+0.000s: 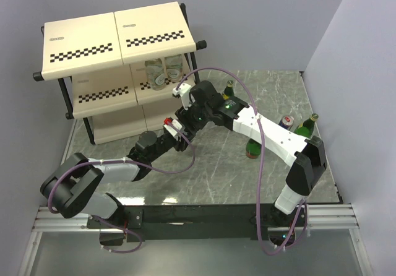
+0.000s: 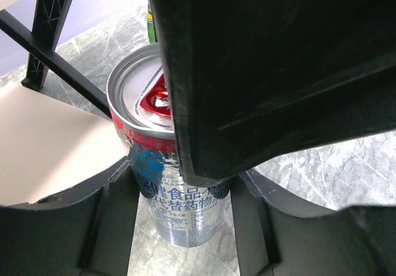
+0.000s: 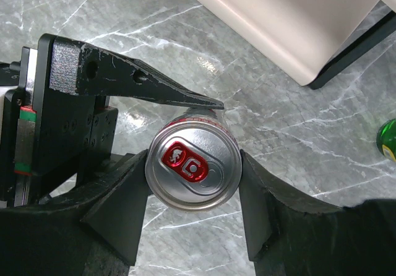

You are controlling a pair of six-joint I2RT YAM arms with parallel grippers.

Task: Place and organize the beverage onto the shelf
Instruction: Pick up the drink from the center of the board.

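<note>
One slim blue-silver can (image 3: 193,168) with a red tab stands upright in front of the shelf (image 1: 117,38). Both grippers are on it. My right gripper (image 3: 193,189) comes down from above and is shut on its top rim, one pad on each side. My left gripper (image 2: 182,226) reaches in from the side, its fingers pressed against the can's (image 2: 179,208) upper body. From above, the can is hidden by the two grippers. The right gripper's black finger (image 2: 260,72) hides half the lid from my left gripper's camera. Two clear bottles (image 1: 164,72) sit on the middle tier.
Green bottles stand at the back (image 1: 228,90), at the right (image 1: 306,126) and mid-table (image 1: 252,147). Another can (image 1: 286,122) is near the right one. The shelf's cream panel (image 3: 291,22) and black leg (image 2: 55,65) are close behind the held can.
</note>
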